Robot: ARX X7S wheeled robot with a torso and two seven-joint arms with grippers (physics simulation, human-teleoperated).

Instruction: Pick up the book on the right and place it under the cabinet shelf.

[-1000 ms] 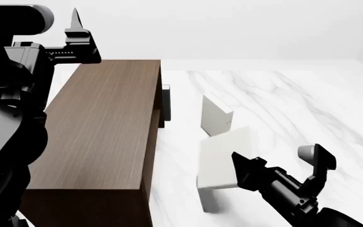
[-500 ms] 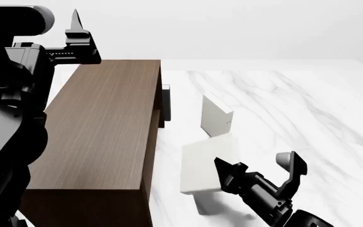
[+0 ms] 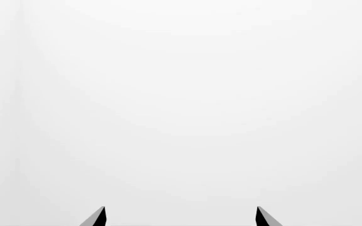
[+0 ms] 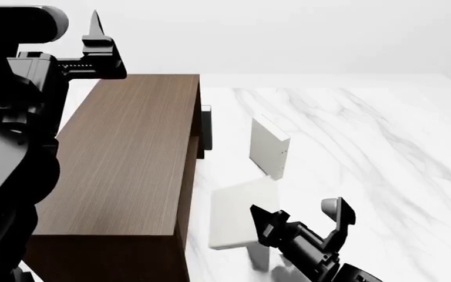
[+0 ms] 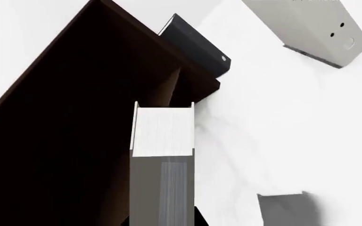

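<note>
- The right gripper (image 4: 300, 220) is pinching the book (image 4: 241, 214), which it carries flat and clear of the marble table (image 4: 382, 153), just beside the open right side of the cabinet shelf (image 4: 124, 158).
- In the right wrist view the book's (image 5: 163, 132) page edge faces the dark opening of the cabinet shelf (image 5: 74, 132). The inner shelf board cannot be made out in that darkness, so clearance above and below the book cannot be confirmed.
- Risk 1: the book's leading edge strikes the cabinet's side wall or the shelf board edge. Cause: insertion at the wrong height or with the cover tilted. Likely result: the book pivots in the grip or drops.
- Risk 2: slip. The hold appears to be on 1 edge only, with most of the cover overhanging, so any contact would lever it out.
- Risk 3: a pale box (image 4: 269, 147) stands upright on the table near the travel path. A sweep of the right arm could knock it over.
- Risk 4: a dark object (image 4: 206, 132) stands against the cabinet's far right side. Its identity cannot be told, and it may narrow the entry.
- The left gripper (image 4: 94, 44) is raised above the cabinet's far corner, well apart from the work. In the left wrist view its fingertips (image 3: 99, 217) stand spread around nothing.
</note>
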